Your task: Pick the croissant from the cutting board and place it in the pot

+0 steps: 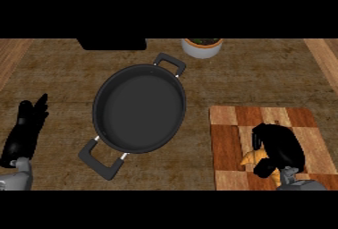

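R hand (280,150) palm-down, fingers curled round croissant (253,158) on cutting board (228,134) by counter's front-right corner. L hand (26,129) at left edge, fingers straight, apart. Pot (138,107) mid-counter.

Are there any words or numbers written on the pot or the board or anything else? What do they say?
None: no words, numbers or signs can be read anywhere.
The pot is plain black.
The cutting board shows only wood squares.
The white planter and the black box at the back carry no label.
The right hand covers most of the croissant; the left hand rests open at the left edge.
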